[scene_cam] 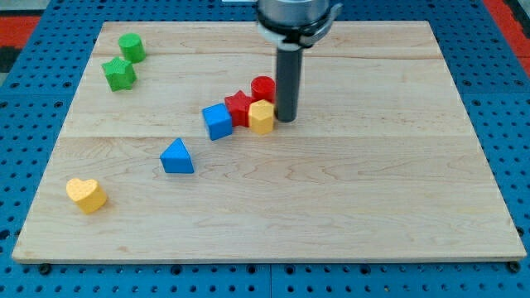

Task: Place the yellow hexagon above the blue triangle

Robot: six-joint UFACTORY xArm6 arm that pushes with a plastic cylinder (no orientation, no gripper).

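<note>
The yellow hexagon sits near the board's middle, touching a red star on its left, with a red cylinder just above it. The blue triangle lies lower and to the view's left, apart from the cluster. My tip rests on the board right beside the yellow hexagon's right side, touching or nearly touching it.
A blue cube sits left of the red star. A green cylinder and a green star are at the top left. A yellow heart is at the bottom left. The wooden board lies on a blue pegboard.
</note>
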